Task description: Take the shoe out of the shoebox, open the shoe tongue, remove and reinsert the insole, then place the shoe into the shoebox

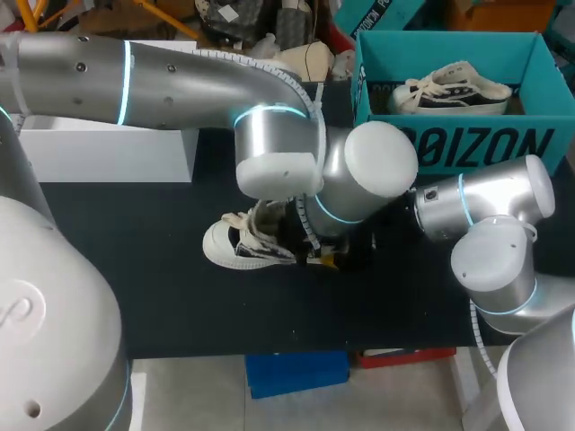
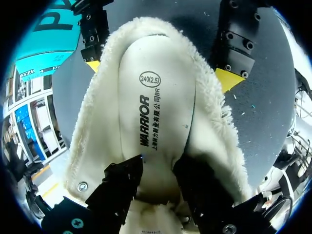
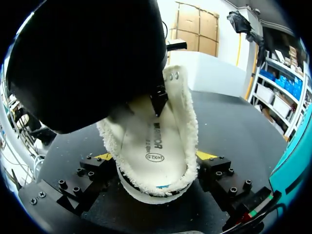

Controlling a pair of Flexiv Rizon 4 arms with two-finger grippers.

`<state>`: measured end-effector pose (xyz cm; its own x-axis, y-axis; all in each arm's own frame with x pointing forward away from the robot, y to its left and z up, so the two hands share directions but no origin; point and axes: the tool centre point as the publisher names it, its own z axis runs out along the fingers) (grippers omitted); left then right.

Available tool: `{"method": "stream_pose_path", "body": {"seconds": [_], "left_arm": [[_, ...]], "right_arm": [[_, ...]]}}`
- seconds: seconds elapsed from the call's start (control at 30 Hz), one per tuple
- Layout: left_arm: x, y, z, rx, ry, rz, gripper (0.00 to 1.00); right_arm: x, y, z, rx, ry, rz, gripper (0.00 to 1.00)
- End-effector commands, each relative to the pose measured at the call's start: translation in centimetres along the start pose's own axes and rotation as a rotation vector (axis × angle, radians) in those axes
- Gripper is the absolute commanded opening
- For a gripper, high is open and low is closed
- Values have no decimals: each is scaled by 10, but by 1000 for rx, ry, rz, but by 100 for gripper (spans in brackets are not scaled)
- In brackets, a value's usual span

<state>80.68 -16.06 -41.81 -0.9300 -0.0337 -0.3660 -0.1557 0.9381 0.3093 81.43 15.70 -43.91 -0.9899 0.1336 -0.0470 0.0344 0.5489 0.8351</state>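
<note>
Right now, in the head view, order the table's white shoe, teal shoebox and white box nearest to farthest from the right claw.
1. White shoe, at the right claw.
2. Teal shoebox, back right.
3. White box, back left.

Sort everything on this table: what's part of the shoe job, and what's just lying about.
In the job: white fleece-lined shoe, its cream printed insole, teal cardboard shoebox, left claw, right claw.
Lying about: white rectangular box, back left; second laced shoe resting in the shoebox.
</note>
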Motion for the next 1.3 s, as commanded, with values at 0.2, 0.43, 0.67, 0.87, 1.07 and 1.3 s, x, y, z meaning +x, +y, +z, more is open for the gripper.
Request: {"method": "stream_pose_path", "body": {"seconds": [0.2, 0.43, 0.67, 0.87, 1.07, 1.3], "left_arm": [[-14, 15, 133, 44, -211, -78, 42], [-30, 26, 126, 67, -266, -114, 38], [-35, 27, 133, 97, -242, -133, 35], [-33, 23, 132, 141, -145, -108, 0], [-28, 25, 118, 181, -41, -46, 0], [-28, 30, 95, 256, 137, 5, 0]], "right_arm": [[0, -1, 0, 2, -1, 2, 0], [0, -1, 0, 2, -1, 2, 0], [0, -1, 0, 2, -1, 2, 0], [0, -1, 0, 2, -1, 2, 0], [0, -1, 0, 2, -1, 2, 0], [0, -1, 0, 2, -1, 2, 0]]}}
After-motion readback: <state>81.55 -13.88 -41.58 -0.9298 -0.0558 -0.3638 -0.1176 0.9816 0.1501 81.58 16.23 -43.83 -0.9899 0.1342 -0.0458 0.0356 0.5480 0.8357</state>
